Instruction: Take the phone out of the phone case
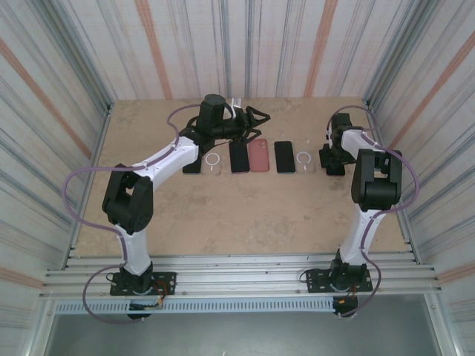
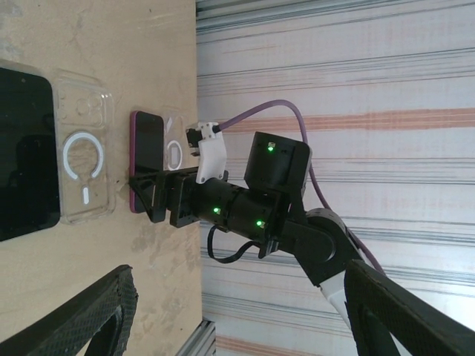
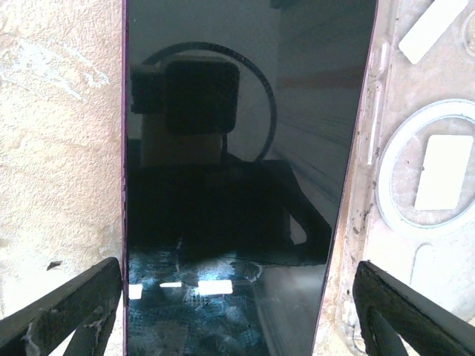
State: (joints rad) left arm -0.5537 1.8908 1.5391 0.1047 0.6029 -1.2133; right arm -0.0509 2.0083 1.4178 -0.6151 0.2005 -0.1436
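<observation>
The phone (image 3: 230, 185) this job is about lies face up on the tan table (image 1: 223, 215), at the right end of a row of handsets and covers. Its dark glass throws back a reflection of the rig above it. It is bare, with a magenta frame whose thin coloured rim runs down both long sides. The right gripper (image 3: 237, 319) hangs over it with its fingers (image 3: 67, 311) spread wide, one on each side of the phone and outside the rim, gripping nothing. From the left wrist camera the tips look to be down by one end of the phone, though I can't tell whether they touch it. Just beside the phone, on the side away from the other arm, lies a clear case (image 3: 415, 185) with a white ring. On the opposite side lie a second clear case (image 2: 85, 159) and then a bare black phone (image 2: 26, 148). Further left in the row are a red case (image 1: 258, 157), another black handset (image 1: 238, 157) and a third clear cover (image 1: 212, 162). The left gripper (image 1: 251, 119) sits behind the middle of the row, turned toward the right arm, its own fingers (image 2: 89, 319) parted and empty.
</observation>
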